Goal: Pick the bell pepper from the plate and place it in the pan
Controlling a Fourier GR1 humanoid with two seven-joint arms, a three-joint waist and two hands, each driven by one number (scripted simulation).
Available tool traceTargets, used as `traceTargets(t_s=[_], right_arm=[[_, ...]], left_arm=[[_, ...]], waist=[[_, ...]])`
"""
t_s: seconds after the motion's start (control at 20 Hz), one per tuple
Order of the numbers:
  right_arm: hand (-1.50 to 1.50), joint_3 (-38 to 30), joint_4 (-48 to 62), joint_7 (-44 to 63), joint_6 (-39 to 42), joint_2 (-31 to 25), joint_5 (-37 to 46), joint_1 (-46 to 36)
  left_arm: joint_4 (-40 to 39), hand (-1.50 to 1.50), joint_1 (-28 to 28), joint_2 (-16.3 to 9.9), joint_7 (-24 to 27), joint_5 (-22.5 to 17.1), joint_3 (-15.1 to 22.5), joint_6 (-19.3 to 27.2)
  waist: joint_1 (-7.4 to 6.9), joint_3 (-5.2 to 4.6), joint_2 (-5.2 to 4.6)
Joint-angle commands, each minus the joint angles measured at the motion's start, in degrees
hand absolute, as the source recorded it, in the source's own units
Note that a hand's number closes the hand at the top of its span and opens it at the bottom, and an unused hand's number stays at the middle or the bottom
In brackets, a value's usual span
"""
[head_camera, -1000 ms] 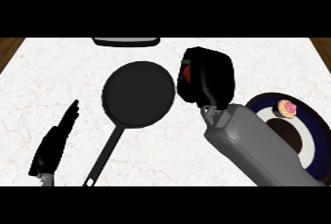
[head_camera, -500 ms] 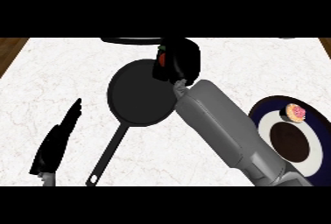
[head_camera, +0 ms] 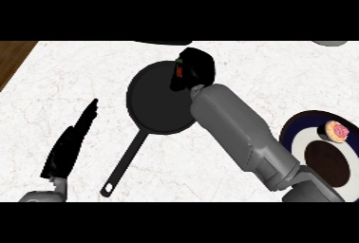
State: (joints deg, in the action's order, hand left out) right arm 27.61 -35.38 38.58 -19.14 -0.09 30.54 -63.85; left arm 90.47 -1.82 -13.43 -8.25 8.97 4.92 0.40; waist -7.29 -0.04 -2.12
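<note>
- Right hand (head_camera: 194, 71) curls round the red bell pepper (head_camera: 179, 71) above the pan (head_camera: 155, 102).
- Left hand (head_camera: 69, 144) rests, fingers straight.
- Pepper likely light, smooth, slippery; hold its body.

White marble counter (head_camera: 280, 71); wooden strip (head_camera: 14, 54) at far left; pink-topped sushi roll at right.

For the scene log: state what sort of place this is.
Most likely a kitchen counter: a white marble-look worktop with a black frying pan and a dark-rimmed plate carrying a small sushi roll.
</note>
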Motion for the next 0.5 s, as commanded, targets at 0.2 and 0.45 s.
traceTargets(t_s=[0.2,0.45], right_arm=[[-1.5,-7.1,2.6,-4.0,-4.5,0.1,-18.4,2.7],[-1.5,-8.6,1.3,-14.2,-14.9,0.1,-22.5,2.6]], left_arm=[[-1.8,0.0,-3.7,0.9,-0.6,1.0,1.4,-0.4],[-0.6,0.0,-1.3,0.3,0.3,1.5,1.2,-0.1]], waist=[[-2.42,0.15,-0.94],[-2.25,0.18,-0.32]])
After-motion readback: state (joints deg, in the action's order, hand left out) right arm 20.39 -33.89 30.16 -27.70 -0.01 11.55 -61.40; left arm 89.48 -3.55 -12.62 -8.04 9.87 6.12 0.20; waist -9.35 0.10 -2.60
